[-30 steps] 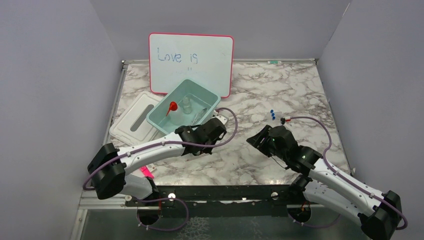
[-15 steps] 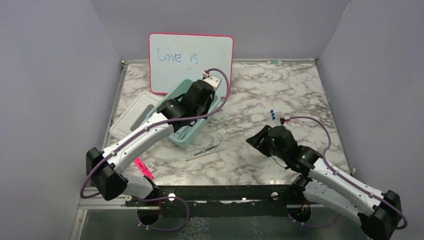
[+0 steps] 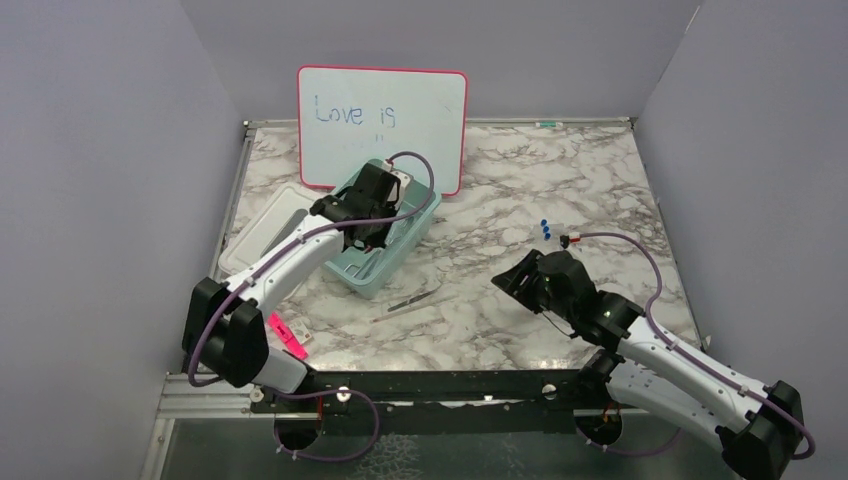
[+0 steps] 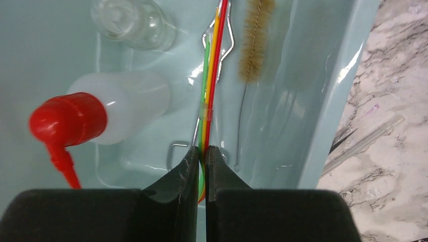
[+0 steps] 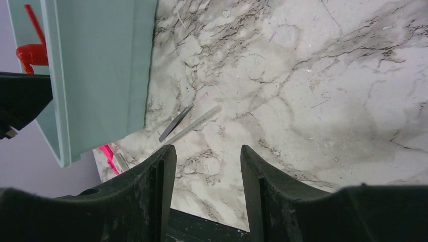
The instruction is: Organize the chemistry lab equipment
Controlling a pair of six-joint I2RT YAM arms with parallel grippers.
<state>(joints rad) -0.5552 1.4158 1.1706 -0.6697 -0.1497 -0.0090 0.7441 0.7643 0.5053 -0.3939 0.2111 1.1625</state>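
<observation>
My left gripper (image 4: 203, 148) is shut on a thin bundle of green, yellow and red rods (image 4: 211, 75) and holds it over the teal bin (image 3: 408, 240). Inside the bin lie the white squeeze bottle with red nozzle (image 4: 121, 108), the small glass flask (image 4: 134, 22), the metal tongs (image 4: 229, 43) and the brown bristle brush (image 4: 256, 40). My right gripper (image 5: 208, 148) is open and empty above bare marble, right of a clear slim tube (image 5: 194, 125) lying beside the bin. The blue-capped tubes (image 3: 544, 229) lie at mid right.
The pink-framed whiteboard (image 3: 382, 125) stands behind the bin. The bin's white lid (image 3: 262, 240) lies left of it. A pink marker pen (image 3: 285, 335) lies near the left arm's base. A dark flat sliver (image 5: 174, 123) lies beside the clear tube.
My left arm has swung from the bin's near side up and back over the bin. That uncovered the clear tube on the table. The right arm has not moved.
</observation>
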